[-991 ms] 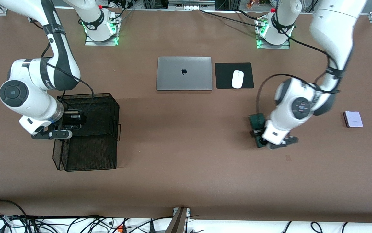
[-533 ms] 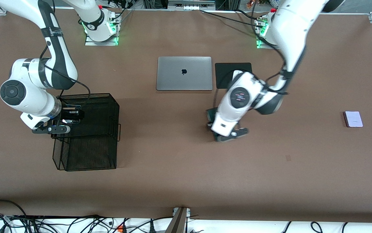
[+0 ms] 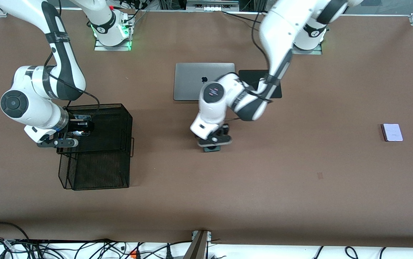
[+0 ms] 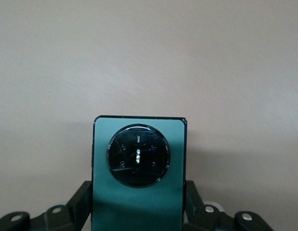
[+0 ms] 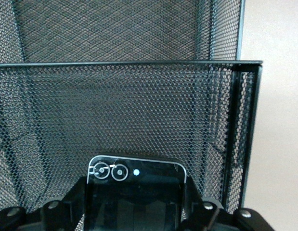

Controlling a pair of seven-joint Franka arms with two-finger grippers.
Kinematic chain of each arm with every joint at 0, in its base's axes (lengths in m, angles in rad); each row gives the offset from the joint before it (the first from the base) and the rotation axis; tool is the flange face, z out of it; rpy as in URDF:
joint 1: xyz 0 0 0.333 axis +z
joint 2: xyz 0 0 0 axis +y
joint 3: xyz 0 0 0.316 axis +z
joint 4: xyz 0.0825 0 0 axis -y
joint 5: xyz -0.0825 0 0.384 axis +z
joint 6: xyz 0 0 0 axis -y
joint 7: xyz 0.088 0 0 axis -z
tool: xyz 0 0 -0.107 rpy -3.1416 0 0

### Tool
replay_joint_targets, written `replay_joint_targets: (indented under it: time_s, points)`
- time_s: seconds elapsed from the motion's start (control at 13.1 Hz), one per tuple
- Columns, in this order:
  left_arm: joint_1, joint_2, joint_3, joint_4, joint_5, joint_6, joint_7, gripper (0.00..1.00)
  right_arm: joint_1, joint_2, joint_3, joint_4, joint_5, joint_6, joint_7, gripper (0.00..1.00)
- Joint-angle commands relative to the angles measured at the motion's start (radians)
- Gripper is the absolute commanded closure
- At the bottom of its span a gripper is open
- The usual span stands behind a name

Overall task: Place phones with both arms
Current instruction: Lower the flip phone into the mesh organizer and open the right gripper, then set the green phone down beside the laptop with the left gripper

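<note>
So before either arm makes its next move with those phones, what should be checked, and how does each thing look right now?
1. Left gripper holds the green phone: ok, fingers clamp both edges.
2. Green phone is off the table: ok, carried over bare table near the laptop.
3. Right gripper holds the black phone: ok.
4. Black phone is over the mesh basket: ok.
5. Black phone is low enough to let go: cannot tell.
6. Lilac phone is placed: not ok, it lies at the left arm's end of the table.
</note>
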Motion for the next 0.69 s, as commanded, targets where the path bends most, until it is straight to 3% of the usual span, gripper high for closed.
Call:
replay_joint_targets:
  time_s: [0.0,0.15,0.23,0.46,0.53,0.61]
  points:
    - [-0.069,0.095,0.035,0.127,0.025,-0.028,-0.028,1.0,-0.008,-0.005,-0.003,-0.012,0.023,0.015,-0.021,0.64]
    - [-0.096,0.11,0.048,0.147,0.025,-0.027,-0.031,1.0,-0.01,0.001,-0.003,-0.011,0.049,0.017,-0.023,0.32]
    - [-0.102,0.132,0.055,0.171,0.025,-0.027,-0.031,1.0,-0.015,0.004,-0.003,-0.009,0.049,0.017,-0.023,0.28]
    - [-0.11,0.162,0.06,0.213,0.027,-0.027,-0.04,1.0,-0.018,0.004,-0.003,0.003,0.049,0.018,-0.023,0.01]
    - [-0.119,0.166,0.062,0.213,0.028,-0.025,-0.068,0.85,-0.018,0.004,-0.003,0.008,0.049,0.018,-0.021,0.0]
    - [-0.121,0.166,0.063,0.213,0.028,-0.025,-0.074,0.37,-0.018,0.004,-0.003,0.011,0.049,0.017,-0.021,0.0]
